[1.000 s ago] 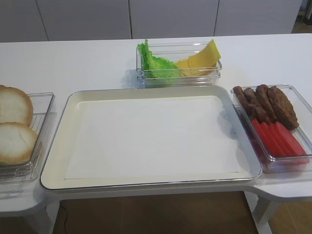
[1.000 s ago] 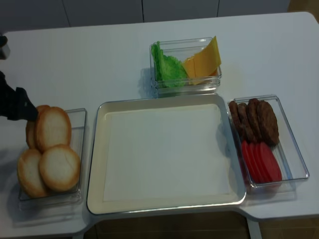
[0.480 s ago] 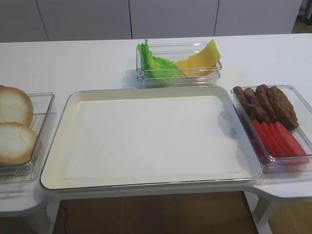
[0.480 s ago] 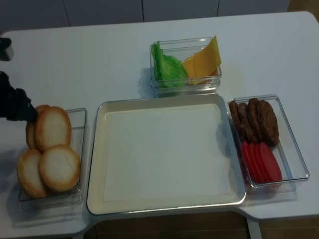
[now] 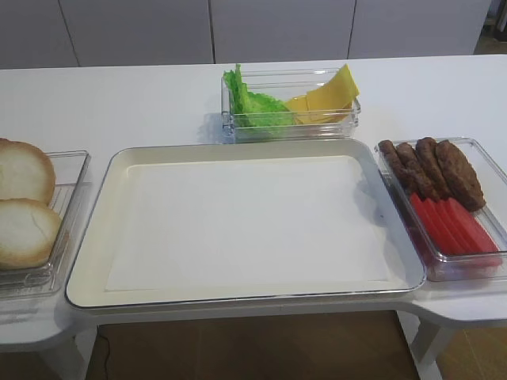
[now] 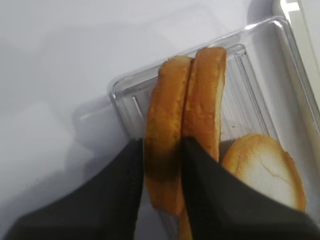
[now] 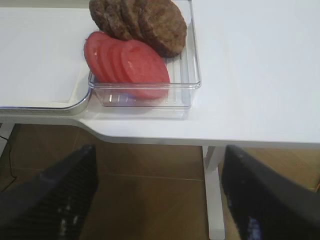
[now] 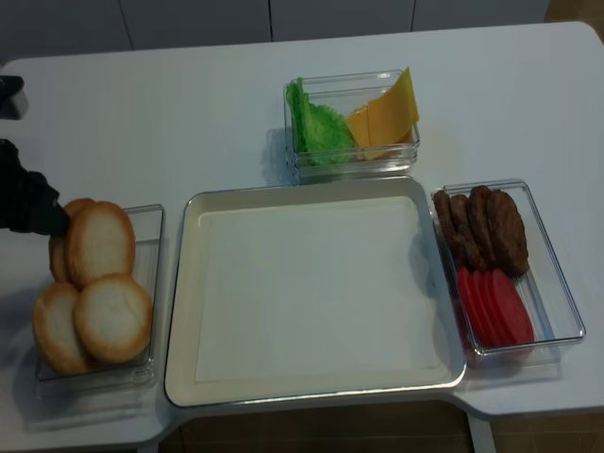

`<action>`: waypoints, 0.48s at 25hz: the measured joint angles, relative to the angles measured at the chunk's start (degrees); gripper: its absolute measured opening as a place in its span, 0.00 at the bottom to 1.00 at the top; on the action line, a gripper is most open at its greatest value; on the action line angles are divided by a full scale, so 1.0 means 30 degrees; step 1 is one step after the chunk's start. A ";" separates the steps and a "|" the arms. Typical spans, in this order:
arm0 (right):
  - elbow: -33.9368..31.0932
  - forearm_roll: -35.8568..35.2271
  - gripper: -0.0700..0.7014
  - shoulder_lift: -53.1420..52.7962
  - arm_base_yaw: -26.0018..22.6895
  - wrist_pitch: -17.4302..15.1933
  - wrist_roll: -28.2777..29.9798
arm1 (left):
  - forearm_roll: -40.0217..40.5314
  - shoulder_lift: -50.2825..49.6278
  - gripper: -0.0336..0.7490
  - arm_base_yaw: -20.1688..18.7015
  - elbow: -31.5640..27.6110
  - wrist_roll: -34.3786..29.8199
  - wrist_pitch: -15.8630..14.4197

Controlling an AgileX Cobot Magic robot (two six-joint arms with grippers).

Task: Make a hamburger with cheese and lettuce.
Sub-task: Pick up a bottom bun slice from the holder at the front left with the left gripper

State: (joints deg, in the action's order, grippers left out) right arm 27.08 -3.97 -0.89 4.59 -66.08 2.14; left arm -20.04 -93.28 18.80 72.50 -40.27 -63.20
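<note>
A white table [image 8: 189, 113] holds a large cream tray [image 8: 316, 293] at its centre, with clear plastic containers around it.

At the left edge, the left gripper [image 6: 161, 170] reaches into a clear bin [image 6: 250, 95] of bun slices. Its two dark fingers [image 6: 130, 190] straddle one upright bun slice [image 6: 162, 145], pressed against both of its faces. A second slice [image 6: 205, 120] stands right against it, on the far side of one finger. In the overhead view the arm is a dark shape [image 8: 24, 198] at the bin's back corner, next to four slices with pale faces and golden-brown rims [image 8: 99, 241].

Behind the tray, a small clear container [image 8: 354, 160] holds frilly green lettuce [image 8: 316, 127] on its left and square yellow-orange cheese slices [image 8: 387, 113] leaning on its right.

To the tray's right, another clear bin [image 7: 192, 65] holds brown patties [image 7: 145, 20] at the back and overlapping red tomato slices [image 7: 127, 62] at the front.

The right gripper [image 7: 157, 195] hangs off the table's front edge, above a brown floor [image 7: 150, 190], fingers [image 7: 262, 195] spread wide apart with nothing between them.
</note>
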 joint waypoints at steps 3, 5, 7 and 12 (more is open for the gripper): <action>0.0000 0.0000 0.86 0.0000 0.0000 0.0000 0.0000 | -0.0318 -0.0228 0.29 0.0000 0.0036 0.0000 -0.0080; 0.0000 0.0000 0.86 0.0000 0.0000 0.0000 0.0000 | -0.0434 -0.0392 0.29 0.0000 0.0072 0.0000 -0.0109; 0.0000 0.0000 0.86 0.0000 0.0000 0.0000 0.0000 | -0.0575 -0.0441 0.29 0.0000 0.0100 0.0000 -0.0109; 0.0000 0.0000 0.86 0.0000 0.0000 0.0000 -0.0034 | -0.0614 -0.0472 0.20 0.0000 0.0100 0.0000 -0.0109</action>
State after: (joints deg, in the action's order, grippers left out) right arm 27.08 -3.97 -0.89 4.59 -66.08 2.03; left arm -21.88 -94.70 18.80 72.80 -40.27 -63.52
